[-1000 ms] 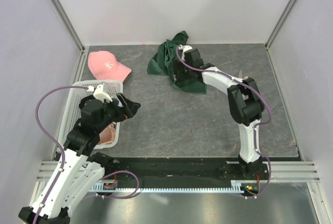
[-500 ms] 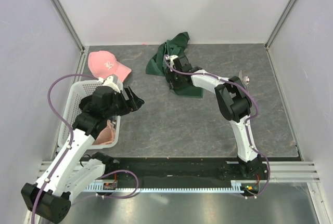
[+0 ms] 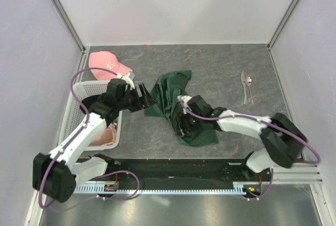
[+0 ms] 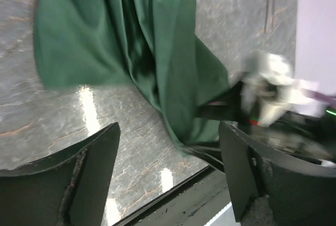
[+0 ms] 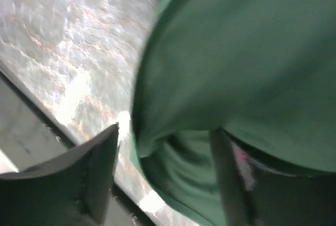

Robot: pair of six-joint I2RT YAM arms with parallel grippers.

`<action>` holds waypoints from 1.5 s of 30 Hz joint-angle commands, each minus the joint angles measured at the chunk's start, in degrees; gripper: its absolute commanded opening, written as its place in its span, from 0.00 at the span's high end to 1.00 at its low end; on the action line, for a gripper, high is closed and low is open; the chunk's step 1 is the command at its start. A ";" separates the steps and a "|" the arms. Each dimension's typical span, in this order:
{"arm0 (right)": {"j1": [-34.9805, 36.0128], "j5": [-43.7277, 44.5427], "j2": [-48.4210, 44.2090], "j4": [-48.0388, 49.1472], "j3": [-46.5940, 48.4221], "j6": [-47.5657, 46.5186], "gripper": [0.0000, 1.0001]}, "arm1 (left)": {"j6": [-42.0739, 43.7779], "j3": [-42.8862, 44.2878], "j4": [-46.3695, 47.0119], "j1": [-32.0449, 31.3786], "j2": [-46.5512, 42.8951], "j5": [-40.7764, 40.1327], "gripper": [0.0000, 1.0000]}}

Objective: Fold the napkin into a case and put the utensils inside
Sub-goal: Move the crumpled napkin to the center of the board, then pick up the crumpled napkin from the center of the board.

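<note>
Top external, worktop (image 3: 226, 61): grey stone-patterned surface, walled on the left, far and right sides, with a black rail along the near edge. Bare surface shows across the far strip and between the napkin and the utensils.
Napkin (image 3: 173, 85): dark green, rumpled and unfolded, lying left of centre. Its far corner points toward the back wall; its near edge stops just short of the black rail. Left wrist view shows its long folds (image 4: 131, 37) running across the worktop.
Basket (image 3: 72, 111): white mesh, against the left wall, with pink cloth inside.
Cap (image 3: 104, 61): pink, at the far left corner, just beyond the basket.
Left pincer (image 3: 149, 99): jaws wide apart (image 4: 168, 147), nothing between them, tips just beside the napkin's left edge.
Right pincer (image 3: 183, 124): low over the napkin's near part. Jaws apart (image 5: 165, 152), with a bunched fold of napkin (image 5: 252, 53) between them; I cannot tell whether either finger presses it.
Utensils (image 3: 247, 86): two silver pieces side by side near the right wall, well apart from the napkin and both pincers.
</note>
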 commanded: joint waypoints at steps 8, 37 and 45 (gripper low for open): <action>-13.61 28.07 -31.16 -14.73 -11.30 22.99 0.02 | 6.99 18.87 6.60 -11.78 21.00 -8.42 0.32; -21.19 15.32 -37.14 -18.25 -24.40 31.61 0.19 | 8.66 40.00 -1.66 -19.35 55.22 -28.11 0.54; -21.02 16.28 -38.81 -17.38 -26.34 32.57 0.20 | 9.54 40.62 -2.71 -19.44 56.10 -31.45 0.77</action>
